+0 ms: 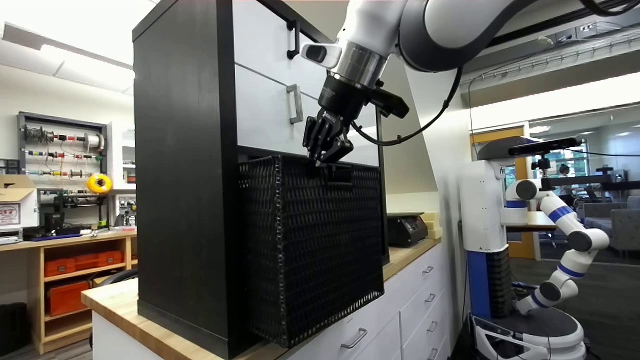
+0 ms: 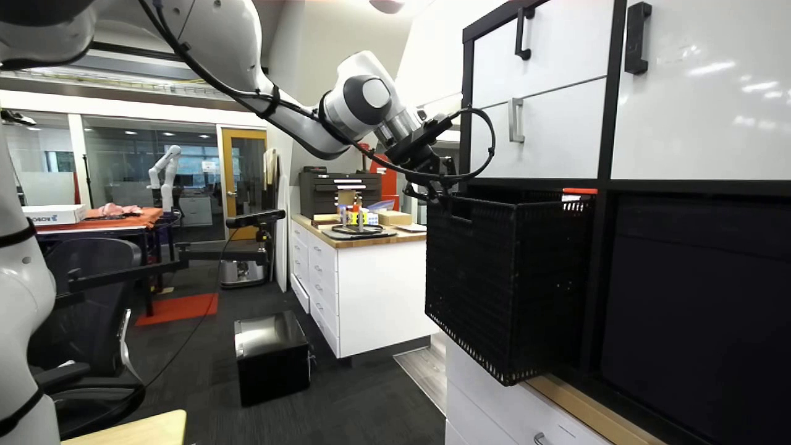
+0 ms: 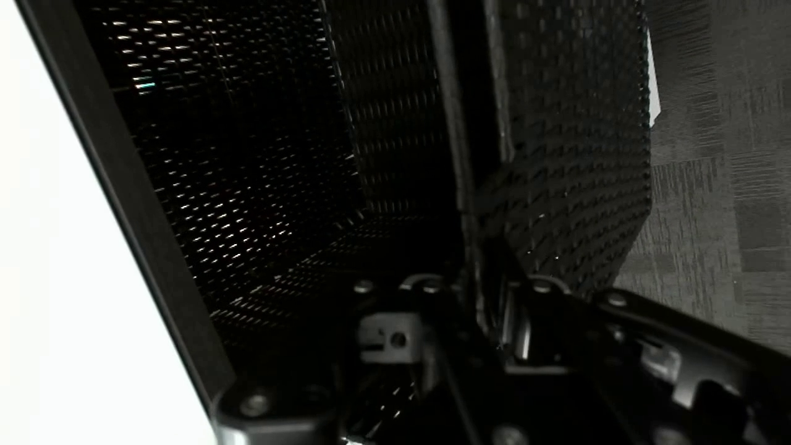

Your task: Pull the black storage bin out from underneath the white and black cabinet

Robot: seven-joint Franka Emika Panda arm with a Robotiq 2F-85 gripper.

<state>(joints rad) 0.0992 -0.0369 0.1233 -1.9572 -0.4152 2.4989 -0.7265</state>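
Note:
The black storage bin (image 1: 330, 240) sticks partway out of the lower opening of the white and black cabinet (image 1: 180, 175), its front overhanging the counter edge. Both also show in an exterior view, the bin (image 2: 473, 266) below the cabinet doors (image 2: 544, 133). My gripper (image 1: 322, 159) is at the bin's front top edge, beside the handle slot; it also shows in an exterior view (image 2: 431, 196). In the wrist view the bin's front wall (image 3: 575, 123) runs between the fingers (image 3: 479, 309), one inside and one outside, closed on the rim. The bin's dark interior is partly visible.
The cabinet stands on a wooden counter (image 1: 112, 300) over white drawers (image 1: 370, 325). A black device (image 1: 407, 229) sits beyond the cabinet. A mobile robot (image 1: 482, 205) stands at the back. A black box (image 2: 272, 352) and an office chair (image 2: 93, 296) are on the floor.

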